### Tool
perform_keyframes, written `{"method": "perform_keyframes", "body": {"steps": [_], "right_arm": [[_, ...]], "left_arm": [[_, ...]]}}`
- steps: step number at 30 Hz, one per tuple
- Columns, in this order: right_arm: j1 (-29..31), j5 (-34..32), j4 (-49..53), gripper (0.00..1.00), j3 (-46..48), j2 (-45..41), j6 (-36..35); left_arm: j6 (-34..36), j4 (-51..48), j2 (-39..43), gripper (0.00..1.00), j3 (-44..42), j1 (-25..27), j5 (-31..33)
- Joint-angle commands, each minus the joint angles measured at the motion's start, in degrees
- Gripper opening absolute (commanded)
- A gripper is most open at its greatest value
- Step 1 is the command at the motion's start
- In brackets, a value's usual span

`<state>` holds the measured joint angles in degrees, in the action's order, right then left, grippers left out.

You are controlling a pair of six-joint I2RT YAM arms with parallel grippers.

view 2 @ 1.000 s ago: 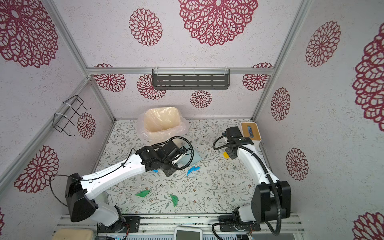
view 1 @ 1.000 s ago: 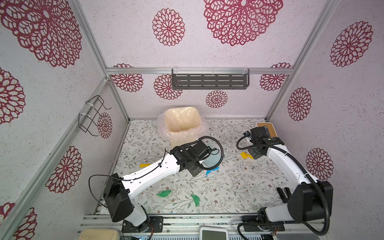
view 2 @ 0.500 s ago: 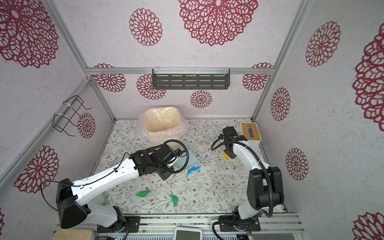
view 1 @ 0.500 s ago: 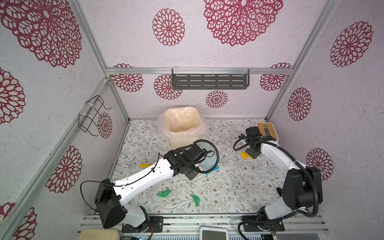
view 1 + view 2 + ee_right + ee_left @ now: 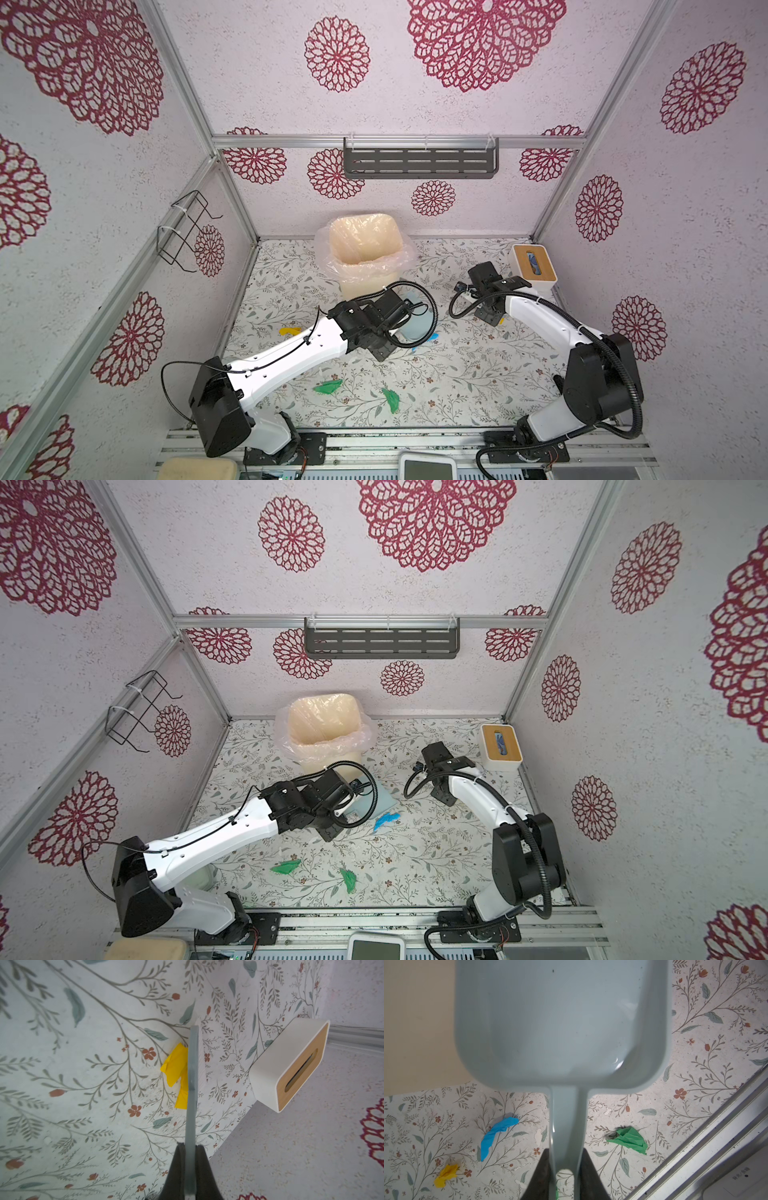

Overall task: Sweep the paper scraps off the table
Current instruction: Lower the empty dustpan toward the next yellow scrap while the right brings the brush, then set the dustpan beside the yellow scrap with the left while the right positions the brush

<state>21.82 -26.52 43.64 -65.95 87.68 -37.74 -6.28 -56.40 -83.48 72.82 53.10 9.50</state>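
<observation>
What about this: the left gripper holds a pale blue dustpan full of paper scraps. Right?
Not full: the left gripper holds the dustpan, but it is empty. The left wrist view shows its bare inside, with paper scraps on the table.

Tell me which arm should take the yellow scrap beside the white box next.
Right. The right pincer is shut on a thin grey tool whose edge lies right at that yellow scrap. The left pincer holds the dustpan near the bin, farther off.
</observation>
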Motion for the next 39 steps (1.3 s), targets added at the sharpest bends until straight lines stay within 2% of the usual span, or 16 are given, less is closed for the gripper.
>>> {"method": "perform_keyframes", "body": {"steps": [1, 9, 16, 19, 22, 26, 31, 33, 35, 39], "right_arm": [[3.1, 3.9, 10.4, 0.0, 0.5, -4.1, 2.3], [11.4, 9.2, 24.9, 0.0, -0.9, -8.5, 9.5], [17.0, 15.9, 31.9, 0.0, -5.0, -9.6, 14.9], [17.2, 12.8, 32.5, 0.0, -8.4, -10.4, 19.1], [15.9, 9.8, 34.3, 0.0, -11.7, -9.8, 23.9], [12.7, 10.1, 36.5, 0.0, -15.5, -8.7, 29.6], [12.0, 1.9, 36.3, 0.0, -16.6, -9.3, 32.6], [9.8, -0.7, 35.7, 0.0, -18.7, -8.5, 33.5], [6.8, -0.5, 35.0, 0.0, -22.5, -7.6, 35.0], [0.0, 6.6, 36.4, 0.0, -32.2, -4.8, 40.1]], "left_arm": [[-0.9, 0.4, 1.7, 0.0, -1.0, 0.2, -0.5], [-1.4, -0.5, 2.4, 0.0, -2.7, 0.2, -1.1], [-2.4, -0.4, 1.9, 0.0, -3.7, 0.2, -2.2], [-2.3, -0.6, 1.2, 0.0, -3.7, 0.4, -2.7], [-1.6, -0.5, 0.3, 0.0, -3.4, 0.7, -4.1], [0.4, -0.4, -1.1, 0.0, -3.3, 2.5, -5.7], [1.4, -0.8, -3.0, 0.0, -2.8, 4.2, -6.5], [1.5, -0.9, -3.6, 0.0, -2.4, 4.4, -6.7], [1.5, -0.9, -4.0, 0.0, -2.2, 4.5, -7.1], [2.1, -1.3, -4.9, 0.0, -1.3, 4.8, -7.6]]}}
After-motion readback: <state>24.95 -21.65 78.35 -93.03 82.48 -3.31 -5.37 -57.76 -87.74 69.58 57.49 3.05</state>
